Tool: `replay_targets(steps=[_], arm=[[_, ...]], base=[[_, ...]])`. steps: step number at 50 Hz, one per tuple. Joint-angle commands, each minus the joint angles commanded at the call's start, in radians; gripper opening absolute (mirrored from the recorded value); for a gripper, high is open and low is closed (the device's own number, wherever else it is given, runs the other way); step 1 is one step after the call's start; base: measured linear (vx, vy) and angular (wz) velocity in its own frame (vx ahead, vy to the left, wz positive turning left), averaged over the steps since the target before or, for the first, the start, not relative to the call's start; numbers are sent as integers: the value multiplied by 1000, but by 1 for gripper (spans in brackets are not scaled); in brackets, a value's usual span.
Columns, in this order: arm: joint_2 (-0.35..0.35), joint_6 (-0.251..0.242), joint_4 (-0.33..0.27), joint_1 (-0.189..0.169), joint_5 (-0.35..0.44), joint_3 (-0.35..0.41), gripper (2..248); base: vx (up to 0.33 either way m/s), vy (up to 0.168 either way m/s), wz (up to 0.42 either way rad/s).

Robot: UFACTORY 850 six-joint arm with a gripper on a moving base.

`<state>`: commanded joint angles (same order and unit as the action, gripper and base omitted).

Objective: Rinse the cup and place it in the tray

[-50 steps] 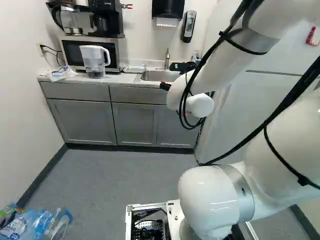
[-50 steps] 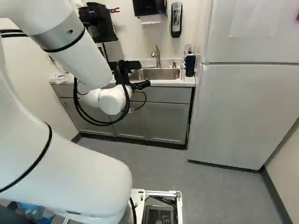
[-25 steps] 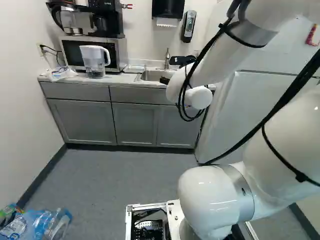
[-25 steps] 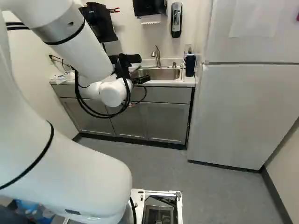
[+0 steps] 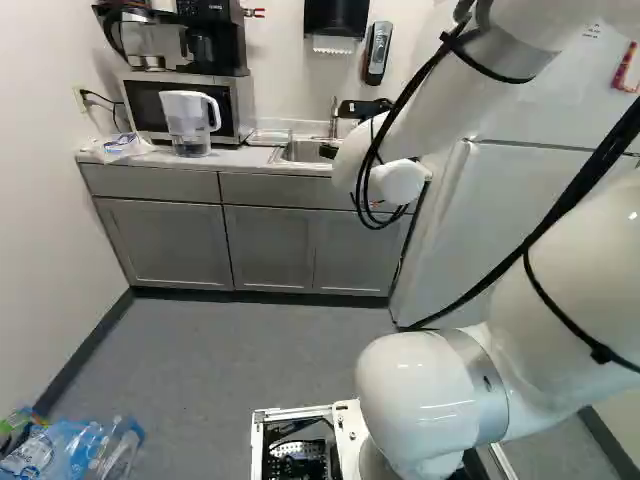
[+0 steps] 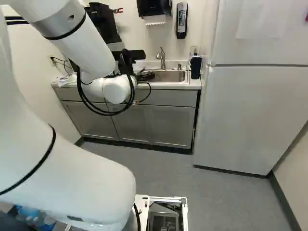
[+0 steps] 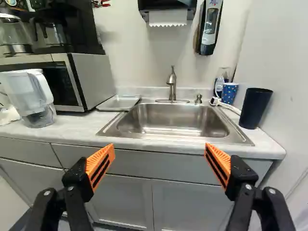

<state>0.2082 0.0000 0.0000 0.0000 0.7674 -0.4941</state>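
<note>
The jaws stand wide apart with nothing between them, facing the sink (image 7: pixel 173 120). At its fridge-side back corner is the blue dotted cup (image 7: pixel 229 92), probably the target, with a dark tumbler (image 7: pixel 255 108) just beside it. Best approach from the basin side, clear of that tumbler, squeezing gently; the tray (image 7: pixel 119 102) lies across the basin on the bench (image 7: pixel 74 131).

Gripper (image 6: pixel 146 76), arm's wrist end (image 6: pixel 116 90), higher (slightly) in right base view
</note>
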Motion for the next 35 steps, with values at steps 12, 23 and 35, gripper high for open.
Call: replay_targets(steps=[12, 23, 35], arm=[[3, 0, 0, 0, -22, -24, 247], [5, 0, 0, 0, -44, -46, 247], [6, 0, 0, 0, -68, -71, 247]], base=[[0, 0, 0], [0, 0, 0], [0, 0, 0]])
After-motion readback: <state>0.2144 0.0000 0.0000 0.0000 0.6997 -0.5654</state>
